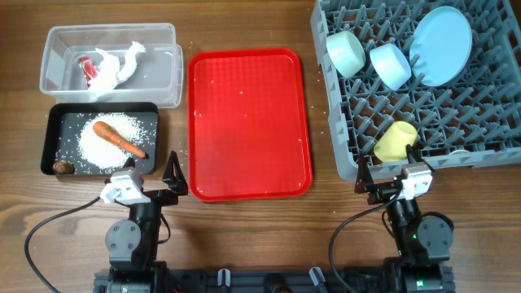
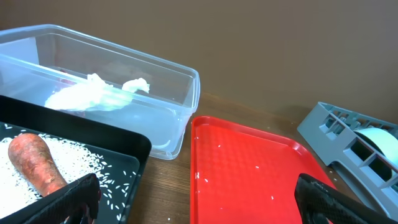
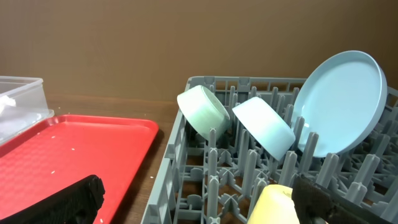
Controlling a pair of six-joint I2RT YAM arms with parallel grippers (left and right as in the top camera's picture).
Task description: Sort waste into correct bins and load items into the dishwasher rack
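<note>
The clear tub (image 1: 167, 81) holds crumpled white tissue (image 1: 122, 65) and a red-and-white wrapper (image 1: 88, 69). The black tray (image 1: 49, 138) holds the orange carrot (image 1: 118, 138), white rice (image 1: 94, 150) and a brown lump (image 1: 63, 167). The grey rack (image 1: 472, 122) holds the pale green bowl (image 1: 345, 53), light blue bowl (image 1: 389, 65), blue plate (image 1: 441, 45) and yellow cup (image 1: 396, 140). My left gripper (image 1: 151, 172) is open and empty at the front edge, between black tray and red tray (image 2: 199, 205). My right gripper (image 1: 389, 175) is open and empty before the rack's front wall, near the cup (image 3: 273, 205).
A large red tray (image 1: 248, 122) lies in the middle with a few stray rice grains on it. Bare wood shows between the red tray and the rack and along the front edge. Cables run from both arm bases.
</note>
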